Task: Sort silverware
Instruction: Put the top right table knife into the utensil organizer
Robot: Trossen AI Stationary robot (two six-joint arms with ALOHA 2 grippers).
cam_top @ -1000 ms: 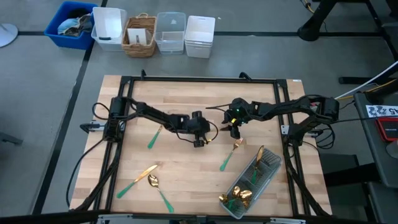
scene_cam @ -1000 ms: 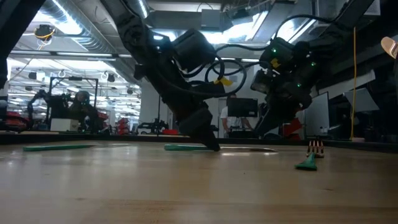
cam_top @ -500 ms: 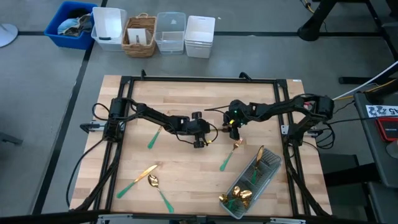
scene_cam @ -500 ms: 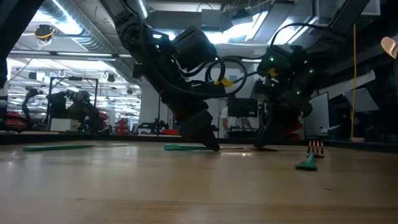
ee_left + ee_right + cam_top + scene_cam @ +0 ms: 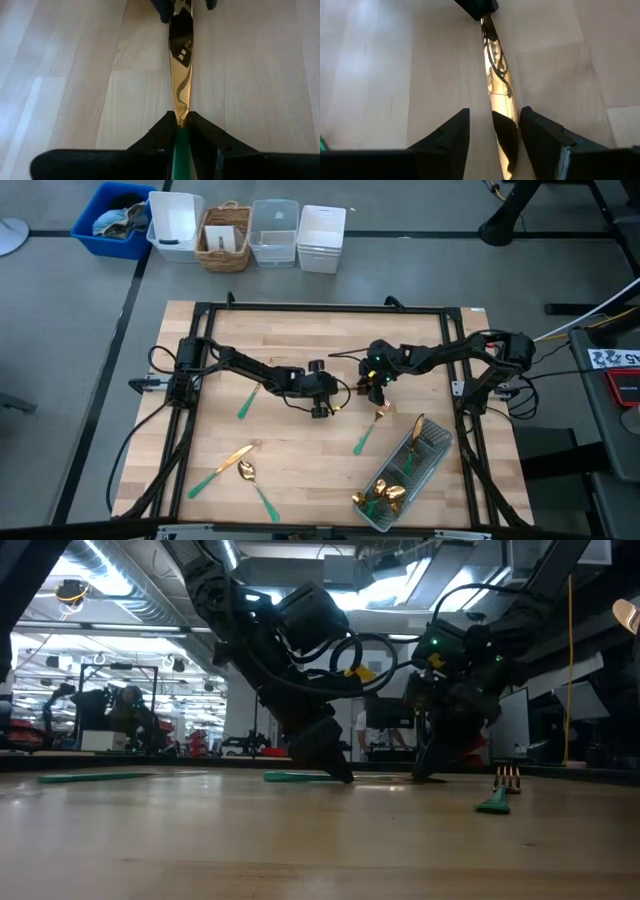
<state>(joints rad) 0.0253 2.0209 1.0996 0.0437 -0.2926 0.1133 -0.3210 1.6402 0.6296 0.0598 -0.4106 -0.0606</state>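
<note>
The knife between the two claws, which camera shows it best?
The left wrist view: the knife runs lengthwise, teal handle between the left claw fingers. The right wrist view shows only its gold blade. The high view shows only a thin gold strip of it; the low view shows a sliver.

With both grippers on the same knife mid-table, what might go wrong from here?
1. The left gripper pinches the knife at its teal handle while the right gripper straddles the gold blade, open; a badly timed release could let it drop.
2. The grippers face each other closely and may collide.

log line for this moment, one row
left gripper shut on knife handle | right gripper open astride its blade | knife on table
</note>
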